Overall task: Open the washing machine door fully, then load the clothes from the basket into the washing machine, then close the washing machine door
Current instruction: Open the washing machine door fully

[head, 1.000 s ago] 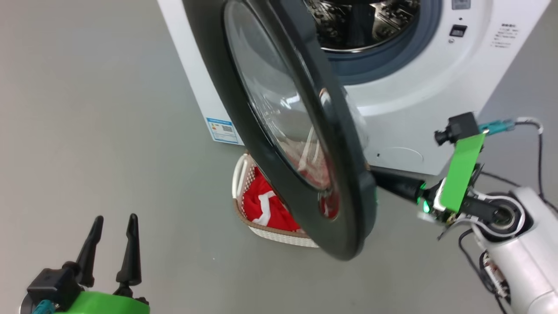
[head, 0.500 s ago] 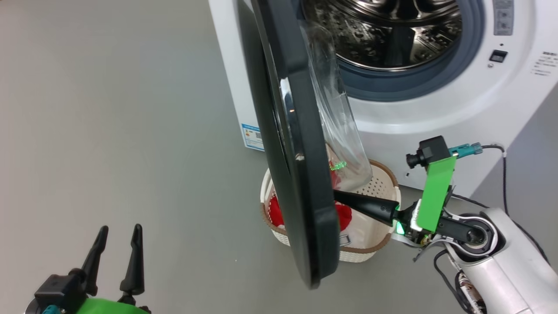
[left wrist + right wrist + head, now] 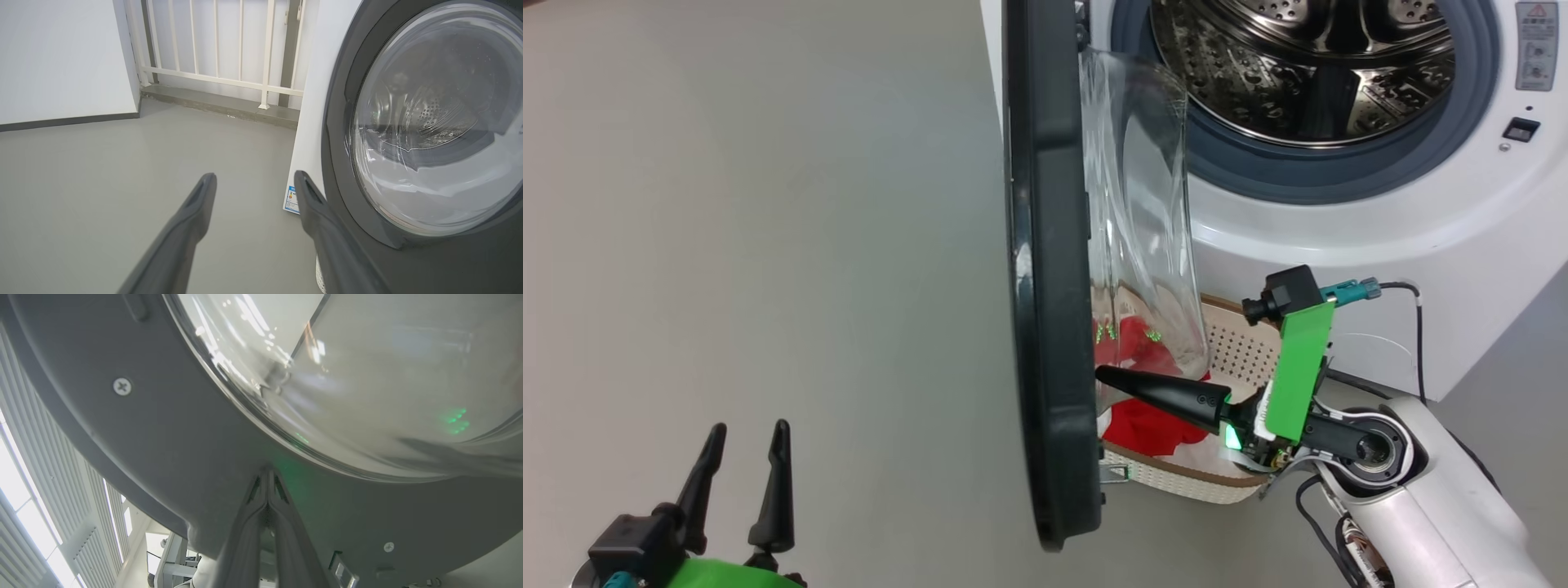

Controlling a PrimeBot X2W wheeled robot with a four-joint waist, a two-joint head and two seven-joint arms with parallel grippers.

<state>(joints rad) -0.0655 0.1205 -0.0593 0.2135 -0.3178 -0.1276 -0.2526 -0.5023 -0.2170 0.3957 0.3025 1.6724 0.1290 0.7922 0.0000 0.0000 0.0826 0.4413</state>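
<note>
The washing machine door (image 3: pixel 1045 269) stands edge-on in the head view, its glass bowl (image 3: pixel 1143 237) bulging toward the steel drum (image 3: pixel 1307 73) of the white washing machine (image 3: pixel 1339 237). My right gripper (image 3: pixel 1101 372) is shut, its tips pressed on the door's dark grey inner rim (image 3: pixel 184 457) just under the glass (image 3: pixel 367 375). Below that arm sits the cream basket (image 3: pixel 1241 351) holding the red clothes (image 3: pixel 1143 425), partly hidden by door and gripper. My left gripper (image 3: pixel 743 433) hangs open and empty at the lower left, beside the door's outer face (image 3: pixel 408 249).
Bare grey floor (image 3: pixel 768 245) spreads left of the door. A blue label sticker (image 3: pixel 291 200) marks the machine's side. A white railing (image 3: pixel 229 77) and a wall stand beyond. A cable (image 3: pixel 1417 318) runs by my right wrist.
The door has swung wider, from slanted across the opening to edge-on, with my shut right gripper following against its inner rim. The head camera has shifted, so more of the basket shows.
</note>
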